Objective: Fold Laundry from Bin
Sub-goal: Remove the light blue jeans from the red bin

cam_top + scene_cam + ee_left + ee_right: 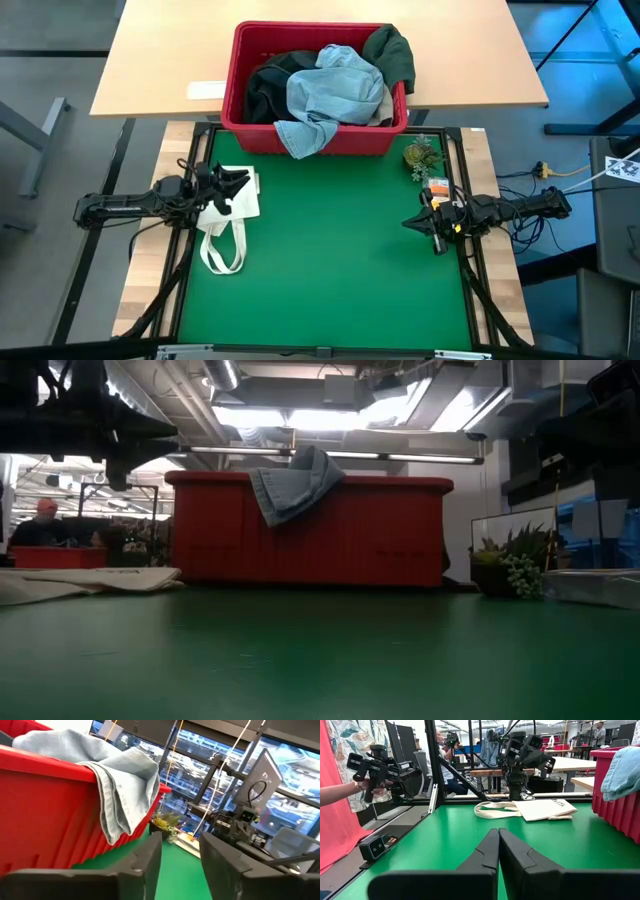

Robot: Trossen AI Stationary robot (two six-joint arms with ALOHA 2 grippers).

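From above, you had a large red plastic slotted bin (316, 135) at the far edge of the green mat (330, 270), heaped with laundry: light blue denim jeans (335, 88) spilling over the near rim, with dark green and black cloth around them. Your left gripper (235, 182) hovered over a small white tote bag (228, 205) lying flat on the mat; your right gripper (425, 222) waited near the mat's right edge.

At table height, the denim hung down the bin's front wall (300, 540), probably an easy first grab.

From your left wrist, the fingers (145, 865) stood parted with nothing between them, aimed toward the bin and draped jeans (120, 795).

From your right wrist, the fingers (485, 855) were pressed together, empty. A person's hand (367, 784) showed beyond the frame.
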